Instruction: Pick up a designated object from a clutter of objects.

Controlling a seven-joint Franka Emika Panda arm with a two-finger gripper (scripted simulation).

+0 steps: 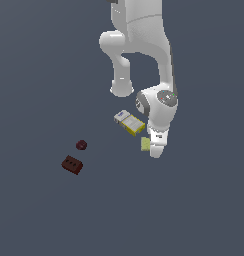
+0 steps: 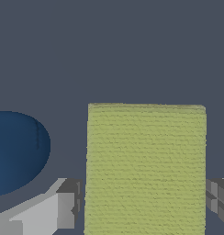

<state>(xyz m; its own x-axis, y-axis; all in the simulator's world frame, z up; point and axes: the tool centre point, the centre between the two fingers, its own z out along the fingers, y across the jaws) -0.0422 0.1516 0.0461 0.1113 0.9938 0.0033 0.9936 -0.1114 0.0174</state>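
- The pad [image 2: 146, 170] fills much of the wrist view, a pale yellow-green textured sheet seen between the two fingers [image 2: 63, 209] of the gripper [image 2: 143, 206].
- One grey finger pad is seen just beside one edge of the pad and the other [image 2: 218, 198] just beside the opposite edge; the jaws are spread about as wide as the pad, and contact with it cannot be confirmed.
- A blue ball [image 2: 17, 151] is seen near the pad in the wrist view, cut off by the frame edge; a narrow strip of floor separates the two.
- In the exterior view the gripper [image 1: 156, 150] is lowered over the pad [image 1: 145, 144], so that only a small yellow-green sliver is shown at the exterior view's left of the hand; the rest is hidden by the hand.
- The fingers themselves cannot be made out in the exterior view, and the blue ball is not visible there.
- A white-and-yellow box [image 1: 129, 122] lies just beyond the pad, up and toward the exterior view's left, close to it but apart.
- A dark red ball [image 1: 81, 145] and a dark red brick [image 1: 72, 164] with holes lie near each other, well apart from the pad, at the exterior view's left.
- The arm [image 1: 139, 45] is cut off by the upper edge of the exterior view.
- All items rest on a plain dark grey floor [image 1: 39, 75].
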